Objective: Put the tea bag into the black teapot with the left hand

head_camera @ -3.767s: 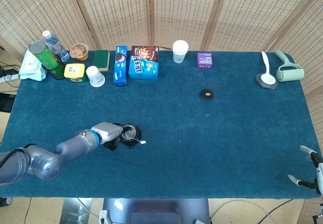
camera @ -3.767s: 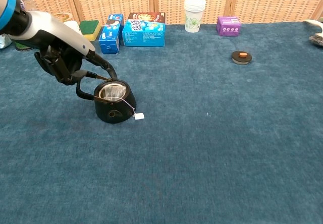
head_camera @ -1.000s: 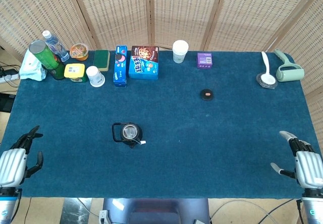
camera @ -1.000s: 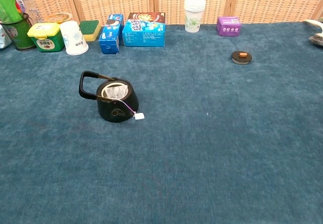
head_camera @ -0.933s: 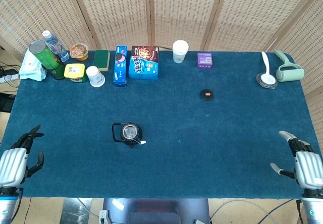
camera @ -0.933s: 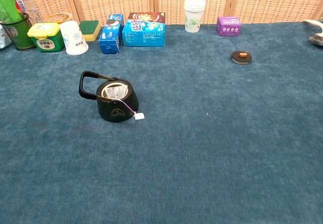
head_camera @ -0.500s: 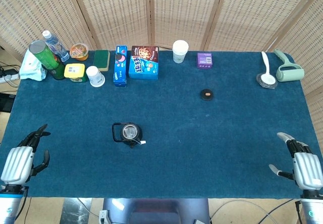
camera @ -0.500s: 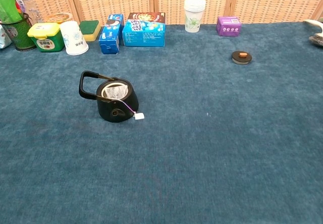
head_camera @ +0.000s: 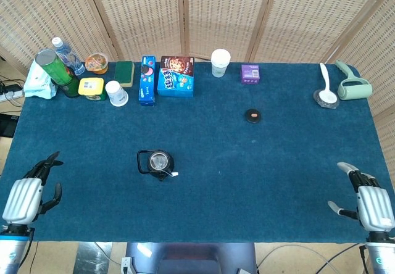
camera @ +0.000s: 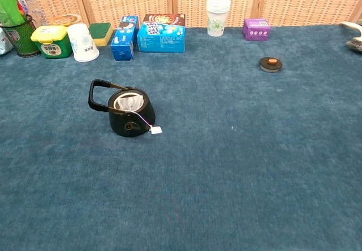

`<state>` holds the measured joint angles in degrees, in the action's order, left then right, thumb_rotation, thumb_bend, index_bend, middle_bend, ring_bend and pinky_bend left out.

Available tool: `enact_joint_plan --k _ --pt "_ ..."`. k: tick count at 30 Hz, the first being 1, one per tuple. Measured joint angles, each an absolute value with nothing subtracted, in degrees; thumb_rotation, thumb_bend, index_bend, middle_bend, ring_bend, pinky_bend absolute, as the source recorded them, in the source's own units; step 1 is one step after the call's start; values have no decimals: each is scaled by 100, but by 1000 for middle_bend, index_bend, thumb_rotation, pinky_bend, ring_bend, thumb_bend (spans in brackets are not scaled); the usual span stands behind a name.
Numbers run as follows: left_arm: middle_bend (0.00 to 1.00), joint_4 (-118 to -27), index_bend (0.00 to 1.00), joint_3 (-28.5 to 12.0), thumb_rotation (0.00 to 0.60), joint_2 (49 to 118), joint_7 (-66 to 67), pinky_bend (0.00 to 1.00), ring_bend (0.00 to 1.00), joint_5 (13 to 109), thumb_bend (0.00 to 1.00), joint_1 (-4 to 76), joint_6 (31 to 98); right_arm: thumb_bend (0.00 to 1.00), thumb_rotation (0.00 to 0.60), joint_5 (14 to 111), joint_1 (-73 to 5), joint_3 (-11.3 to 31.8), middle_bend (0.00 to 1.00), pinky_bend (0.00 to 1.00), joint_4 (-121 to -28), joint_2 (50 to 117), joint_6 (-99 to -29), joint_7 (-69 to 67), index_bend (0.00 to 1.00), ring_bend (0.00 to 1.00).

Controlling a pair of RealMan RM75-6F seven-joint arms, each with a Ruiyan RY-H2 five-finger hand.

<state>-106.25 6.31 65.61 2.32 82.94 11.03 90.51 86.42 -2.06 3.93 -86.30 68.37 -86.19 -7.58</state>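
- We see the tea bag (camera: 129, 102) lying inside the black teapot (camera: 130, 117), pale against the dark rim; its string runs over the pot's front edge and the small white tag (camera: 156, 130) rests on the cloth just beside the pot.
- The teapot stands upright on the blue table (camera: 237, 166), open at the top, with its looped handle pointing away from the tag, toward the table's left side.
- Its round black lid (camera: 271, 64), with an orange knob, lies well apart from the teapot, off to the right and further back.
- Behind the teapot, along the table's far edge, we find two blue boxes (camera: 161, 33), a green sponge (camera: 100, 31), a tipped white cup (camera: 83, 43) and a yellow-lidded green tub (camera: 50, 40).
- Further right of these, still behind the teapot, stand a stack of paper cups (camera: 218, 16) and a small purple box (camera: 256, 29).
- In the head view a white-handled brush (head_camera: 325, 87) and a pale green roller (head_camera: 354, 86) lie at the far right corner, far from the teapot.
- The left hand (head_camera: 26, 197) sits at the table's near left corner, well apart from the teapot, fingers spread and holding nothing.
- The right hand (head_camera: 368, 203) sits at the near right corner, even further from the teapot, fingers likewise apart and empty.
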Motion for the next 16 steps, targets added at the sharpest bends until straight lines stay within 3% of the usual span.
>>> enact_joint_plan --k 16 --pt "241 -10664 0 417 600 6502 256 275 157 8367 645 912 8899 104 600 8675 -188 363 222 232 -8623 6823 -8663 -782 181 299"
